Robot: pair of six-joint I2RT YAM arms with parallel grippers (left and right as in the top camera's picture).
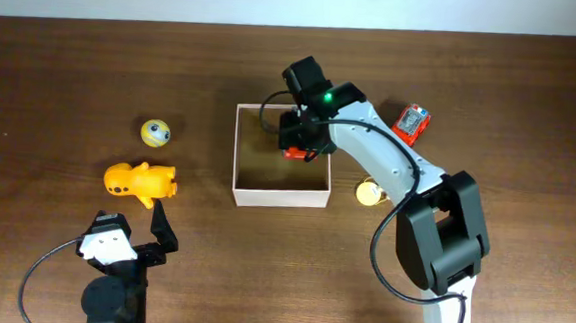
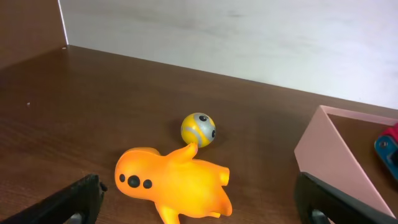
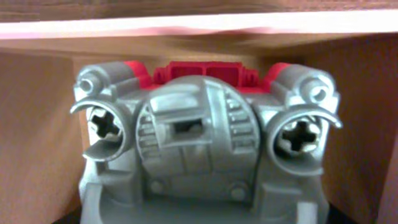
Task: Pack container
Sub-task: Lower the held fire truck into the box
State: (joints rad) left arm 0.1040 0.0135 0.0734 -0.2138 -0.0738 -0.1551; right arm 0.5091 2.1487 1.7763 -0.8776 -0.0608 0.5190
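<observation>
Grey-and-red toy (image 3: pixel 199 124) was gripped by the right gripper (image 1: pixel 300 145) inside the container (image 1: pixel 281 195) at mid-table, while the left gripper (image 1: pixel 134 222) stood wide open near the orange toy (image 1: pixel 140 181) and the yellow ball (image 1: pixel 156 130), both not yet packed.

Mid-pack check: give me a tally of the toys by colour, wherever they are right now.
Red: 2 (red-and-grey toy inside the container, red toy on the table)
Orange: 1 (orange toy)
Yellow: 2 (yellow-and-grey ball, pale yellow toy)
Total: 5
</observation>
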